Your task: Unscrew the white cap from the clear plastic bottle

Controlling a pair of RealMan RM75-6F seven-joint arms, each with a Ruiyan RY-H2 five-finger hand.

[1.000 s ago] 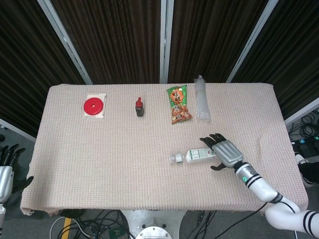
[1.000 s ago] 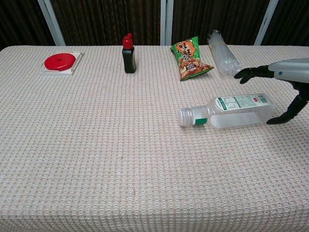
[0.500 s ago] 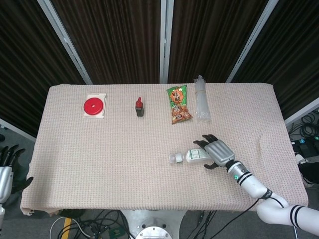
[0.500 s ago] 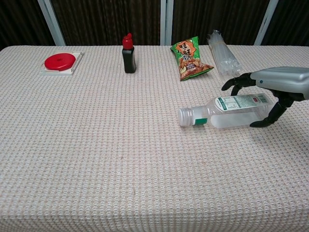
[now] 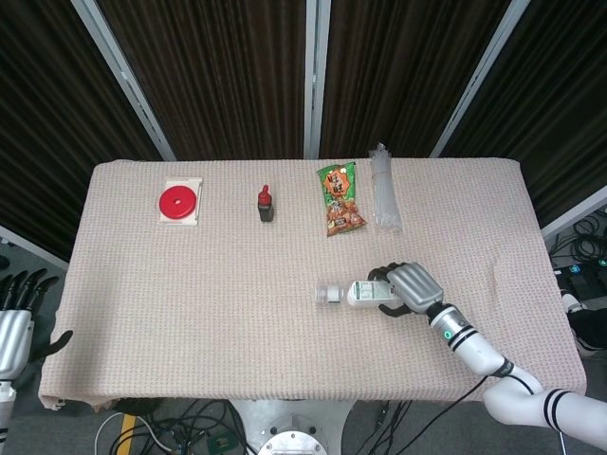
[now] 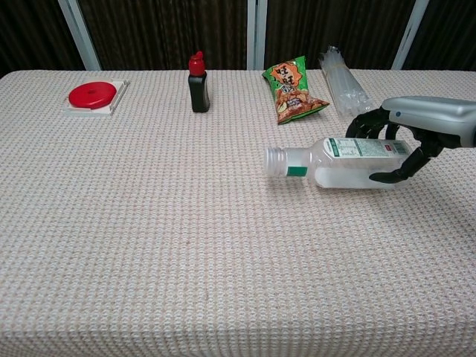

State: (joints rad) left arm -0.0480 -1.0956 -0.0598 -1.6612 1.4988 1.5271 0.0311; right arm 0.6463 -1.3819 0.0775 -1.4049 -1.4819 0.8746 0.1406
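Note:
The clear plastic bottle (image 5: 360,292) (image 6: 338,161) lies on its side right of the table's middle. Its white cap (image 5: 327,294) (image 6: 274,161) points left. My right hand (image 5: 410,286) (image 6: 405,126) comes in from the right and grips the bottle's base end, fingers over the far side and thumb on the near side. The label faces up. My left hand (image 5: 16,318) hangs off the table's lower left corner in the head view, fingers apart and holding nothing. The chest view does not show it.
Along the back of the cloth-covered table (image 5: 190,313) stand a red disc on a white base (image 5: 179,202) (image 6: 93,94), a small dark bottle with a red cap (image 5: 266,205) (image 6: 198,83), a green snack bag (image 5: 340,198) (image 6: 294,89) and a bundle of clear plastic sticks (image 5: 382,188) (image 6: 341,91).
My right hand has moved left and closed around the bottle's base end. The bottle has shifted left and slightly toward the back with it. The left hand rose a little.

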